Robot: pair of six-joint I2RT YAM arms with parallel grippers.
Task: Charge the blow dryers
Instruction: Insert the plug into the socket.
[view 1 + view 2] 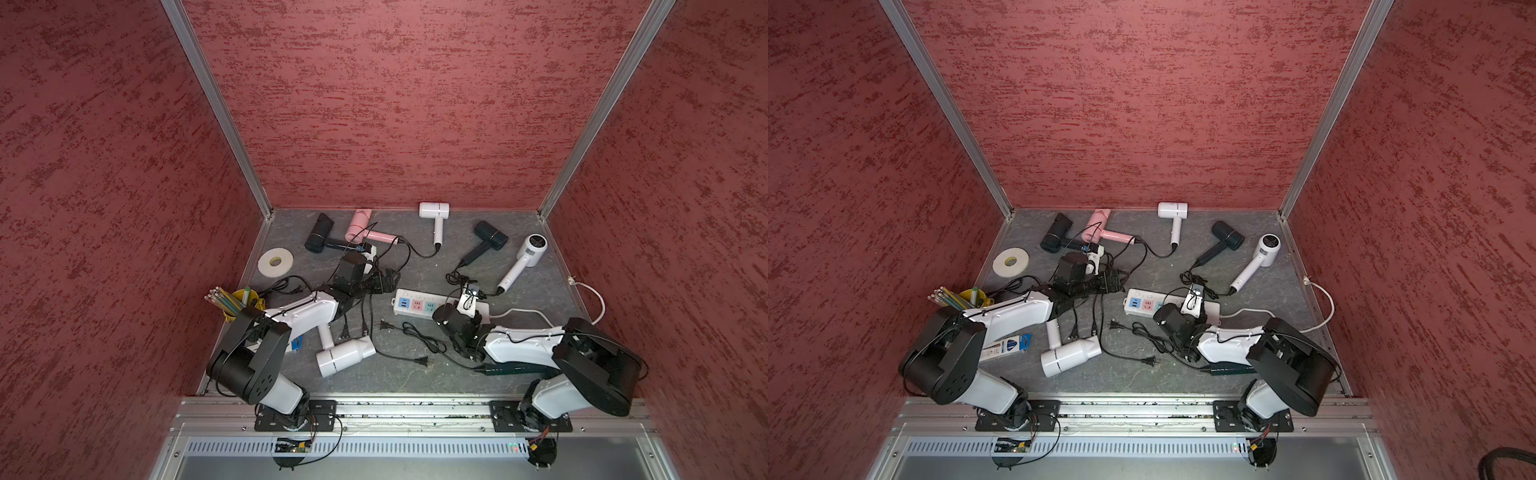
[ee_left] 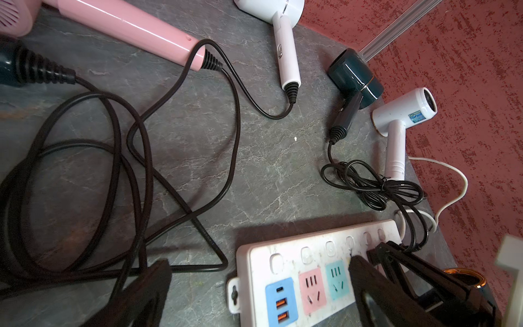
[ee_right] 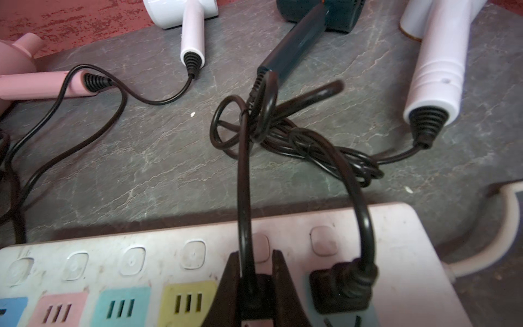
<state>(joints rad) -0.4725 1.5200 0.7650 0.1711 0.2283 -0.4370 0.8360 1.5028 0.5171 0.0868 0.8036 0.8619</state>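
Clock read off the top views, 12 at the back wall.

Starting at right gripper (image 3: pixel 256 269): nearly closed, pinching a black plug (image 3: pixel 254 294) from both sides, directly over the power strip (image 3: pixel 113 254), one slot past its yellow socket toward the 3 o'clock end. Prongs hidden, so cannot tell if seated. Just beside, further toward 3: second plug (image 3: pixel 339 286), already pushed into a socket. From both plugs, cords up into a tied cord bundle (image 3: pixel 297 141) at 12 of the strip; no way to trace which dryer feeds which. Right at that bundle: handle end of dark dryer (image 3: pixel 294 42) and cord of round-head white dryer (image 3: pixel 435 70).

Then left gripper (image 2: pixel 259 260): spread fully wide, nothing between the fingers, near the strip's 9 o'clock end by the blue USB block. Under one finger, loose black cords (image 2: pixel 127 170) in loops.

Remaining blow dryers in a top view:
- black dryer (image 1: pixel 318 232) at 11, just beside pink dryer (image 1: pixel 361 226)
- back white dryer (image 1: pixel 434 210) at 12, against the wall
- front white dryer (image 1: pixel 345 353) at 7, handle partly under the left arm
- dark green dryer (image 1: pixel 511 369) at 5, only the handle showing under the right arm

Unplugged loose plugs (image 1: pixel 386 325) flat on the grey table (image 1: pixel 415 266) at 6 of the strip.

Clutter at 9:
- tape roll (image 1: pixel 275 262)
- yellow pencil cup (image 1: pixel 239 305)
- blue box (image 1: pixel 1007 347), tucked under the left arm
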